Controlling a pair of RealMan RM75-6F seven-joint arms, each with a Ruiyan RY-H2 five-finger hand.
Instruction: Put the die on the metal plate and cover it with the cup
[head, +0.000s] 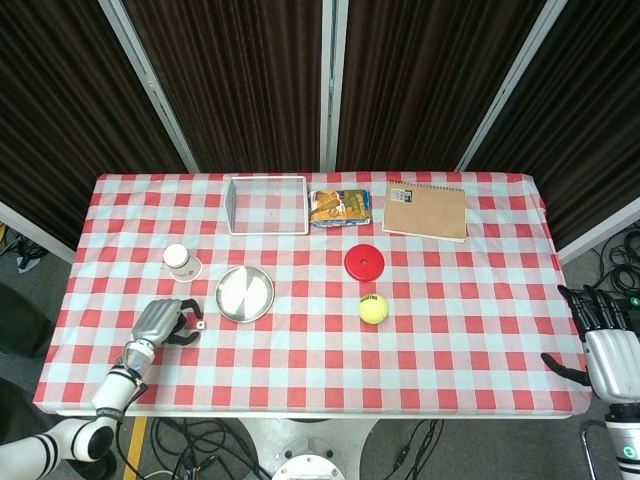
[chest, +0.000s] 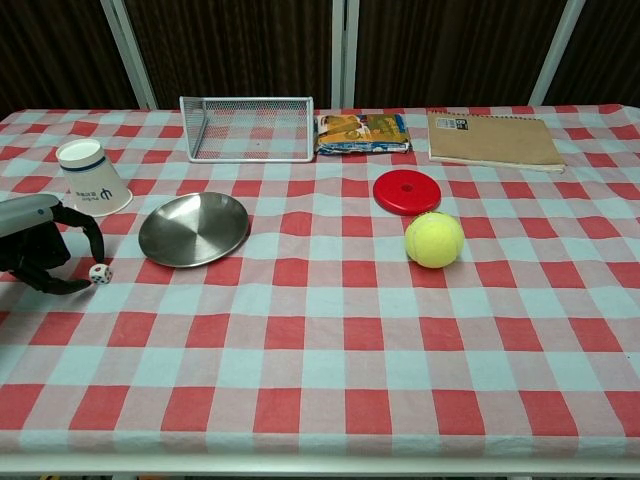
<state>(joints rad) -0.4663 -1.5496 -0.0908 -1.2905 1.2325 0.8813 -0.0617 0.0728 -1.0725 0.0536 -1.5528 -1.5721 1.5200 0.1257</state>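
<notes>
1. Left hand (chest: 40, 245) sits low over the near-left part of the table (chest: 330, 380), fingers curved down around the die (chest: 99, 273). Dark fingertips stand just beside the die on its far and near sides. Whether they touch or pinch it cannot be told from either view.
2. Right hand (head: 603, 345) is off the table's right edge, fingers apart, holding nothing.
3. Die: small white cube with dark pips, resting on the checked cloth, just left of the metal plate (chest: 193, 228) and not on it.
4. Metal plate: round, shiny, shallow, bare inside, lying flat on the cloth.
5. Cup (chest: 91, 177): white paper cup with a printed mark, standing upside down, behind the left hand and left of the plate, apart from both.
6. Other items, all well away from the die: white wire basket (chest: 248, 127) at the far edge; a snack packet (chest: 362, 133) beside it; a brown notebook (chest: 489, 138) further right; a red disc (chest: 406, 190); a yellow tennis ball (chest: 434, 239) just in front of the disc.
7. Between die and plate lies only bare cloth; the left hand's fingers are at the die's far and near sides.
</notes>
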